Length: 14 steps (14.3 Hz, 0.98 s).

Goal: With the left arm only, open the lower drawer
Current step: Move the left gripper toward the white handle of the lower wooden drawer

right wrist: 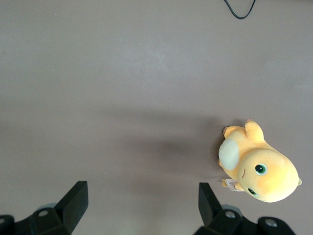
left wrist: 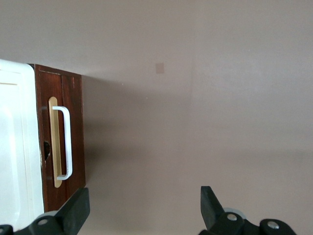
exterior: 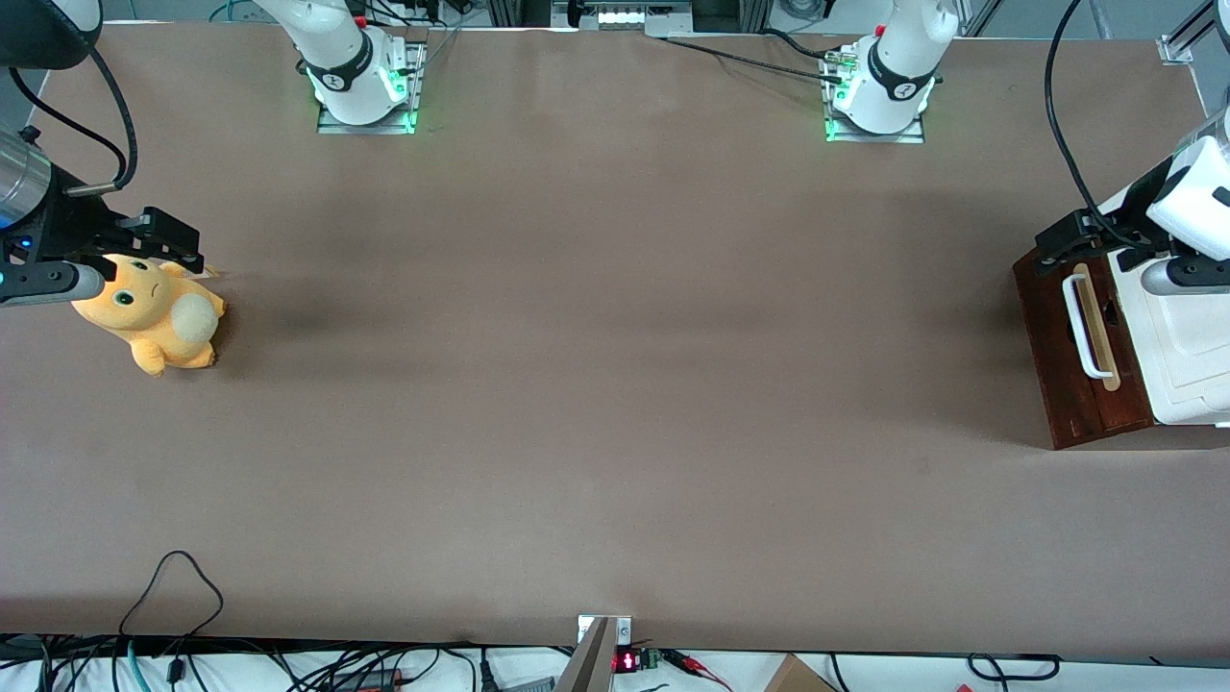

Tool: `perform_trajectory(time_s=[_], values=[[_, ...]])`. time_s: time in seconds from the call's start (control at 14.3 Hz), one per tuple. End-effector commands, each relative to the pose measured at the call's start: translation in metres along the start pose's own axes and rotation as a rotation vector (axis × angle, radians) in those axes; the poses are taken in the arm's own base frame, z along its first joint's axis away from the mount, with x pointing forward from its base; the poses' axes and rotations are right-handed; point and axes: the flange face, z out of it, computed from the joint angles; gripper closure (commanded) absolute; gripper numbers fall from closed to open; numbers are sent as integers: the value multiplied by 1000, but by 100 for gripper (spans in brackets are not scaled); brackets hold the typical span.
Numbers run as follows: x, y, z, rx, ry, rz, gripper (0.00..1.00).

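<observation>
Left arm's gripper [left wrist: 142, 210] spread wide, holding nothing, above table just beside lower drawer [left wrist: 61, 142]; white bar handle [left wrist: 66, 142] runs crosswise to finger gap

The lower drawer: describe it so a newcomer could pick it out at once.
At the working arm's end of the table stands a white cabinet. The lower drawer is its dark reddish-brown front with a white bar handle; the open gripper hovers above, not touching.

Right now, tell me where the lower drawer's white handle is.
In the front view the white handle lies on the lower drawer at the working arm's end of the table, with the gripper open above the drawer's edge farther from the camera.
</observation>
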Motion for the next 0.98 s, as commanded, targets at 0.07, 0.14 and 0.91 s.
perform_trajectory(time_s=[0.07,0.14,0.91], values=[[5,-1,5,-19,-33,25,0],[5,-2,3,-19,-27,31,0],[0,78,103,709,-65,18,4]])
